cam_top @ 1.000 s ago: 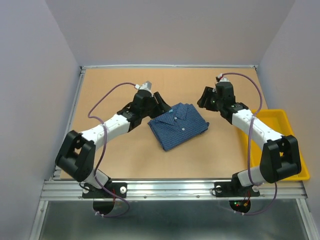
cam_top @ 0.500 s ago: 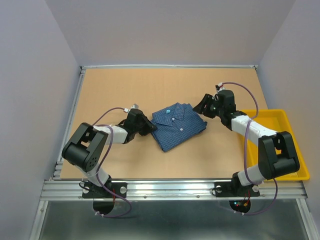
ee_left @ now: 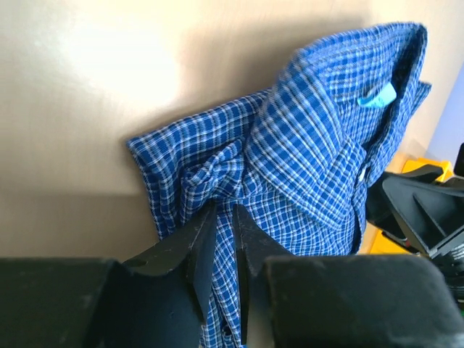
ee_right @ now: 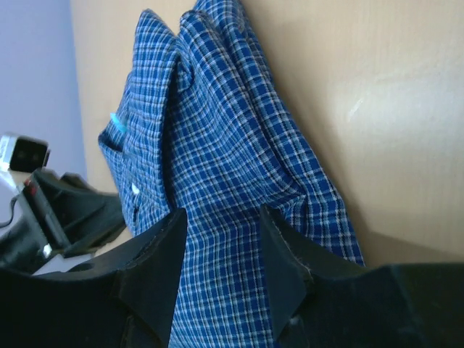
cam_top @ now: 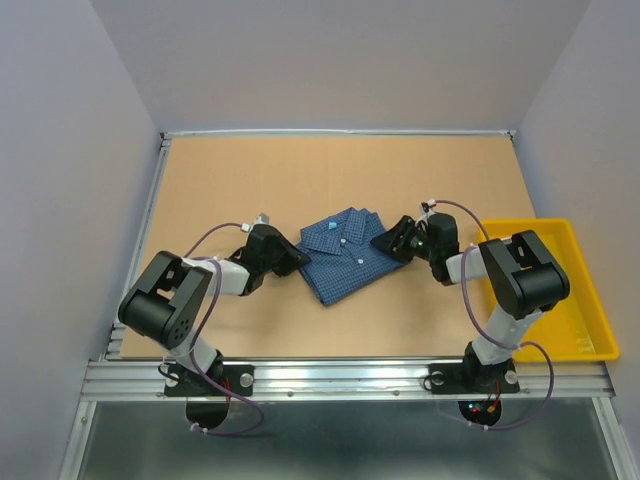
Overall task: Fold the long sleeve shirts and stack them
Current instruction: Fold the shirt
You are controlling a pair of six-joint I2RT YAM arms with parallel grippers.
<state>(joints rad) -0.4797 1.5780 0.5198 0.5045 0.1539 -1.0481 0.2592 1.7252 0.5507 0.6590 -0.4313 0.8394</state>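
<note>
So, the shirt (cam_top: pixel 343 252) lies folded in the middle of the counter (cam_top: pixel 250 180). Your left end effector (ee_left: pixel 221 214) is pinched on its left edge. Your right end effector (ee_right: pixel 221 212) is spread apart around its right edge, just as near, so the shirt sits between them.
</note>
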